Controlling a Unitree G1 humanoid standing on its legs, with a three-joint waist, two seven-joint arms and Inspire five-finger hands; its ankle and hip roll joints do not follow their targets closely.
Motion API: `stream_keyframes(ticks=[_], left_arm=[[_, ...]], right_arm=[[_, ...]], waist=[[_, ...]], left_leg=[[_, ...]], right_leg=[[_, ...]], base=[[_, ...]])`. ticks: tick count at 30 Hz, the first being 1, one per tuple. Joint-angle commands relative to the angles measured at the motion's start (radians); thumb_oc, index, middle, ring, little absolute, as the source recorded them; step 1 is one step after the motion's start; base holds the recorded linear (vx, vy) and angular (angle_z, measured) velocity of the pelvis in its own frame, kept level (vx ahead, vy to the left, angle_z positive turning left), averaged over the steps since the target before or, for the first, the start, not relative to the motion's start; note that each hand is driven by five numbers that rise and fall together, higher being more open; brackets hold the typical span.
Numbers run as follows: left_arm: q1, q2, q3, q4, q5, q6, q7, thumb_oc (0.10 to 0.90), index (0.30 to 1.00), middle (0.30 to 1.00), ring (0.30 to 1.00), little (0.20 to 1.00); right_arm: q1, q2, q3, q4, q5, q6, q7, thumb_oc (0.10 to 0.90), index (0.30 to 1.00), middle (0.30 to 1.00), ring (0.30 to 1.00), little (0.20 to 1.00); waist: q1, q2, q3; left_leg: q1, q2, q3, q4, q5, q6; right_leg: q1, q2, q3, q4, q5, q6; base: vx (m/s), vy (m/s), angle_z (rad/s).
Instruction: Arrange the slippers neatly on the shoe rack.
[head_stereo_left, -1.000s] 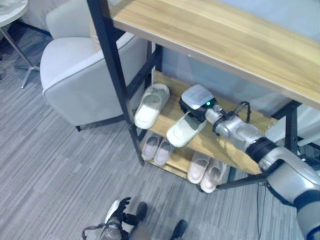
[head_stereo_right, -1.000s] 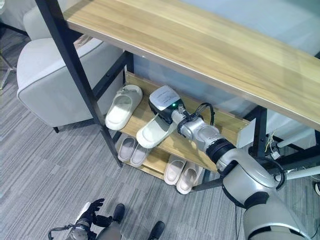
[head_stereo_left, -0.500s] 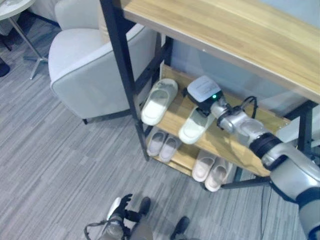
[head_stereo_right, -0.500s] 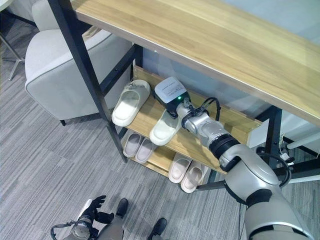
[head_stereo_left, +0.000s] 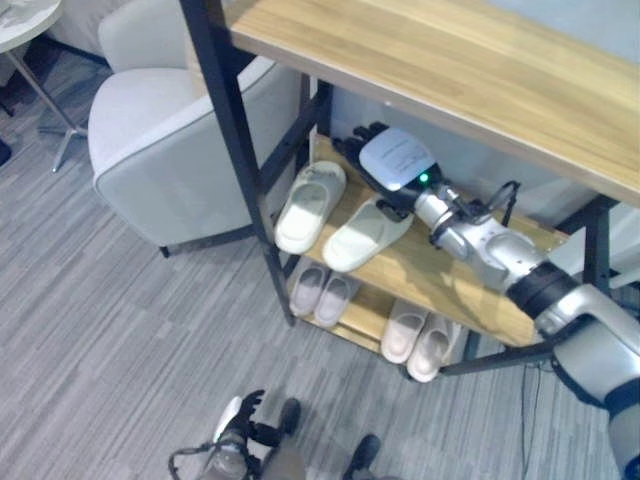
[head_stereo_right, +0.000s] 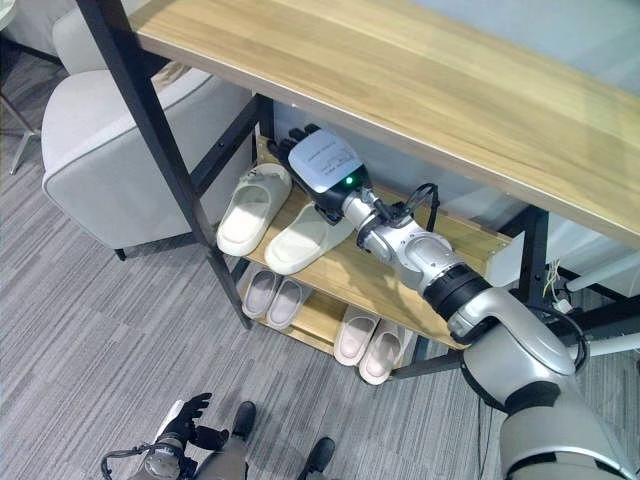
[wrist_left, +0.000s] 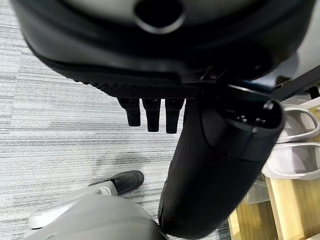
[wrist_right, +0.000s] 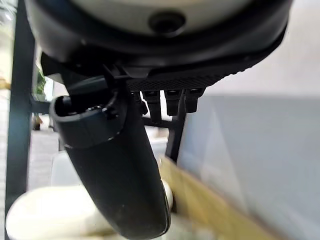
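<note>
On the middle shelf of the shoe rack (head_stereo_right: 345, 285), the right hand (head_stereo_right: 300, 140) has let go, fingers straight, lifted above the right slipper (head_stereo_right: 300, 238), which swung in beside the left slipper (head_stereo_right: 250, 208), but angled to it. Left hand (head_stereo_right: 185, 418) idles low, relaxed.

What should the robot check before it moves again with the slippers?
1. Both cream slippers on the middle shelf: ok.
2. Lined up side by side: not ok, the right one is angled.
3. Right hand let go: ok, fingers straight above the heel.
4. Left hand out of the way: ok, low by the floor.
5. Pairs on the bottom shelf tidy: ok.
</note>
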Motion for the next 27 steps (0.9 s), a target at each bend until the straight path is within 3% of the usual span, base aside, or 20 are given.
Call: stream_keyframes(ticks=[1,8,12,17,18,19,21,22,27], left_arm=[[0.018,-0.029,-0.047,0.025,0.026,-0.013,0.025,0.8,0.9,0.9,0.9,0.9],[0.038,-0.03,-0.042,0.024,0.034,-0.01,0.017,0.8,0.9,0.9,0.9,0.9],[0.038,-0.042,-0.031,0.019,0.039,-0.002,0.019,0.8,0.9,0.9,0.9,0.9],[0.048,-0.052,-0.018,0.031,0.05,0.016,0.014,0.8,0.9,0.9,0.9,0.9],[0.049,-0.049,-0.02,0.031,0.05,0.015,0.014,0.8,0.9,0.9,0.9,0.9],[0.049,-0.05,-0.015,0.037,0.05,0.024,0.012,0.8,0.9,0.9,0.9,0.9],[0.051,-0.048,-0.01,0.041,0.049,0.034,0.01,0.8,0.9,0.9,0.9,0.9],[0.052,-0.047,-0.011,0.04,0.048,0.034,0.01,0.8,0.9,0.9,0.9,0.9],[0.058,-0.043,-0.016,0.036,0.038,0.039,0.005,0.8,0.9,0.9,0.9,0.9]], right_arm=[[-0.038,-0.064,-0.073,-0.053,0.068,-0.002,-0.069,0.8,0.9,0.9,0.9,0.9],[0.022,-0.082,-0.104,-0.101,0.11,-0.02,-0.049,0.8,0.9,0.9,0.9,0.9],[0.197,-0.03,-0.253,-0.199,0.265,-0.04,-0.05,0.8,0.9,0.9,0.9,0.9],[0.467,0.12,-0.444,-0.265,0.606,-0.086,-0.039,0.8,0.9,0.9,0.9,0.9],[0.472,0.119,-0.448,-0.268,0.611,-0.085,-0.036,0.8,0.9,0.9,0.9,0.9],[0.536,0.174,-0.483,-0.269,0.773,-0.107,-0.011,0.8,0.9,0.9,0.9,0.9],[0.604,0.231,-0.511,-0.272,0.993,-0.129,0.04,0.8,0.9,0.9,0.9,0.9],[0.605,0.23,-0.512,-0.272,0.997,-0.13,0.043,0.8,0.9,0.9,0.9,0.9],[0.652,0.304,-0.515,-0.228,1.286,-0.164,0.122,0.8,0.9,0.9,0.9,0.9]], waist=[[-0.011,-0.013,-0.056],[-0.023,-0.016,-0.061],[-0.045,-0.008,-0.06],[-0.065,0.004,-0.065],[-0.064,0.002,-0.066],[-0.068,0.007,-0.065],[-0.075,0.01,-0.067],[-0.075,0.009,-0.067],[-0.072,0.012,-0.065]], left_leg=[[0.06,0.015,0.079,-0.008,-0.123,-0.023],[0.075,0.02,0.094,-0.008,-0.128,-0.022],[0.083,0.021,0.099,-0.008,-0.132,-0.019],[0.095,0.018,0.109,-0.008,-0.137,-0.014],[0.096,0.018,0.109,-0.008,-0.138,-0.015],[0.099,0.016,0.111,-0.008,-0.138,-0.013],[0.103,0.015,0.115,-0.008,-0.14,-0.013],[0.104,0.015,0.115,-0.008,-0.14,-0.013],[0.104,0.015,0.117,-0.008,-0.14,-0.015]], right_leg=[[0.053,-0.098,0.053,0.003,-0.06,0.13],[0.053,-0.094,0.069,0.001,-0.058,0.131],[0.055,-0.095,0.073,0.001,-0.055,0.131],[0.062,-0.098,0.077,0.002,-0.052,0.13],[0.063,-0.098,0.077,0.002,-0.053,0.13],[0.063,-0.099,0.08,0.002,-0.051,0.13],[0.063,-0.1,0.083,0.002,-0.048,0.13],[0.064,-0.1,0.083,0.002,-0.048,0.13],[0.06,-0.099,0.083,0.0,-0.045,0.131]], base=[[-0.01,-0.003,-0.12],[0.0,-0.001,-0.07],[-0.02,-0.001,-0.05],[0.01,0.012,-0.04],[0.02,0.018,-0.08],[0.01,0.02,-0.08],[0.01,0.014,-0.04],[0.0,0.0,0.0],[0.01,0.011,-0.08]])
